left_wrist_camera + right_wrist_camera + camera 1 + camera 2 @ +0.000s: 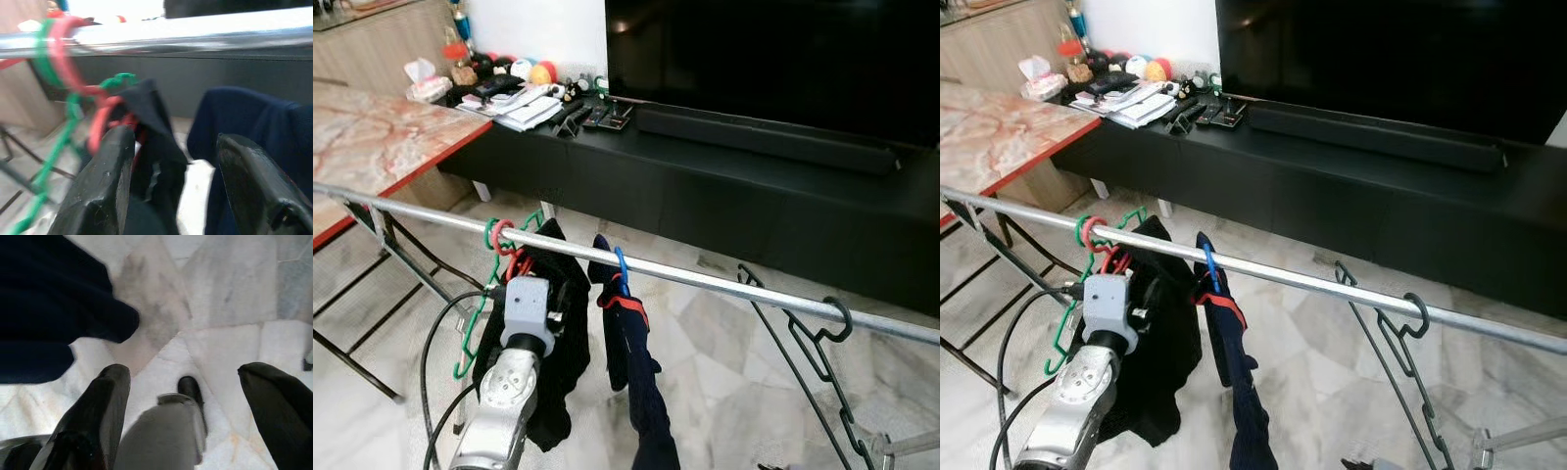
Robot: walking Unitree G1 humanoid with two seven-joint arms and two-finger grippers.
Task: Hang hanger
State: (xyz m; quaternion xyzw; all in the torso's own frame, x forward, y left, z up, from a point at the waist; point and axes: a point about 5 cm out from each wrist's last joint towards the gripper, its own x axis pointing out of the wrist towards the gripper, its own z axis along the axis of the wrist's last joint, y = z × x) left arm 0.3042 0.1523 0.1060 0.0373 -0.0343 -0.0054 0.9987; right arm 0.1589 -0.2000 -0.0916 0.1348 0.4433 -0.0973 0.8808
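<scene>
A metal rail (705, 279) crosses the scene at chest height. A red hanger (501, 238) and a green hanger (475, 323) hook over it on the left, with a black garment (553, 343) hanging there. A blue hanger (622, 269) beside them carries a navy garment (641, 392). Further right hangs a bare black hanger (822, 338). My left gripper (173, 142) is raised just below the rail, open, with a fold of the black garment between its fingers (105, 186). My right gripper (186, 371) hangs low over the floor, open and holding nothing.
A long black TV console (724, 186) with a soundbar (764, 137), remotes and papers stands behind the rail. A marble-topped folding table (372, 147) is at the left. A black cable (435, 343) loops by my left arm. The rack's frame (901, 446) shows at lower right.
</scene>
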